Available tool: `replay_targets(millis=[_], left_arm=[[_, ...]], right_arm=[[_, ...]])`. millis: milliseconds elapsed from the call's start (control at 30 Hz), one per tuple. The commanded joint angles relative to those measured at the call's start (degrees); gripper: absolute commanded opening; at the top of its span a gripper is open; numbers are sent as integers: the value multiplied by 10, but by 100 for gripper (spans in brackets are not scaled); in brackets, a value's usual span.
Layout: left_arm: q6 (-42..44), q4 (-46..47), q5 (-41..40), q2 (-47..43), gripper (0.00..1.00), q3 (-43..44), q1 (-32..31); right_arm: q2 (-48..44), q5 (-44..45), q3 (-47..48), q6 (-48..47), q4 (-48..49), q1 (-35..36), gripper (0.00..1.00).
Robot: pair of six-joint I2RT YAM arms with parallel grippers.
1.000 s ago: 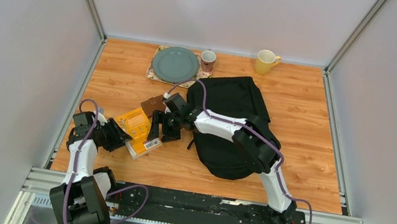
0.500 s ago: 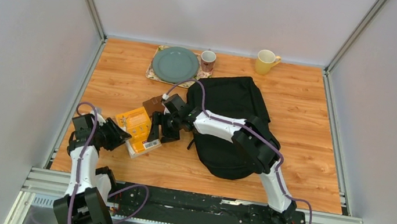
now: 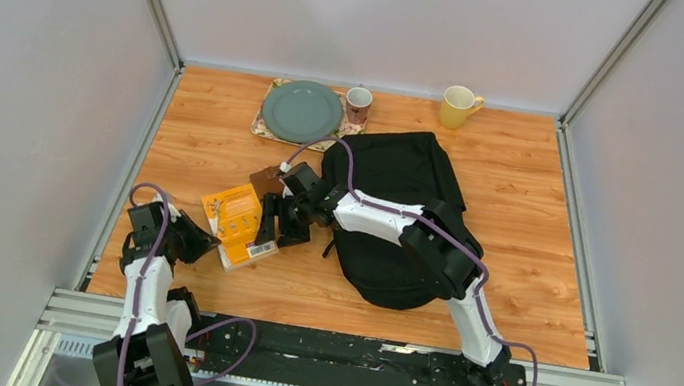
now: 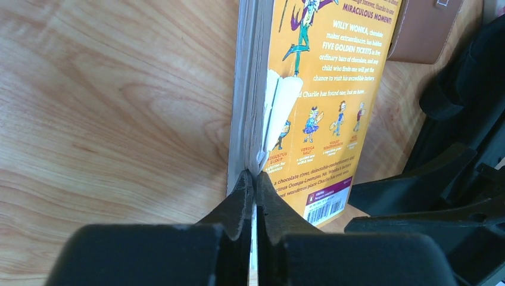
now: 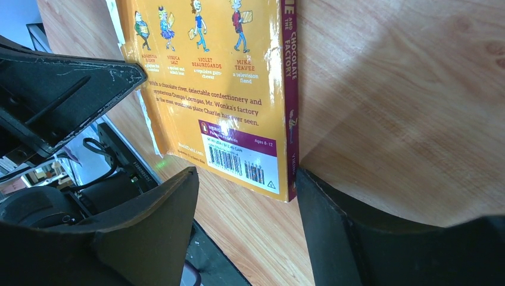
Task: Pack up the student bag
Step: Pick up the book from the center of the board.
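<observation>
Left gripper point(image 4: 252, 199) sits nearest, pressed together on the loose cover edge of the paperback book point(image 4: 315, 89). Right gripper point(image 5: 245, 179) is spread and straddles the book's barcode corner without clamping it. Judgement: close the right on the spine before lifting, or the thin cover may tear. Student bag point(image 3: 401, 176) lies just right of the book, under the right arm. Only the wrist views show the pinch; only the top view shows the bag, with no opening visible.

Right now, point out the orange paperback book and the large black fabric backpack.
Orange paperback book point(image 3: 235, 217), top view, cover middle.
Large black fabric backpack point(image 3: 404, 165), top view, far panel.
</observation>
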Motion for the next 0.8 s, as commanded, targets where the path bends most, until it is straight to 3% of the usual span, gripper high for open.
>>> replay_targets(millis=[0, 400, 600, 767], left_arm=[[-26, -14, 59, -1, 0, -19, -14], [-2, -107, 26, -88, 0, 92, -14], [11, -121, 77, -126, 0, 110, -14], [45, -132, 123, -138, 0, 131, -17]], right_arm=[[11, -24, -2, -5, 2, 25, 67], [-81, -33, -67, -22, 31, 13, 75], [-150, -17, -121, -19, 55, -23, 76], [-176, -62, -139, -14, 89, -50, 77]])
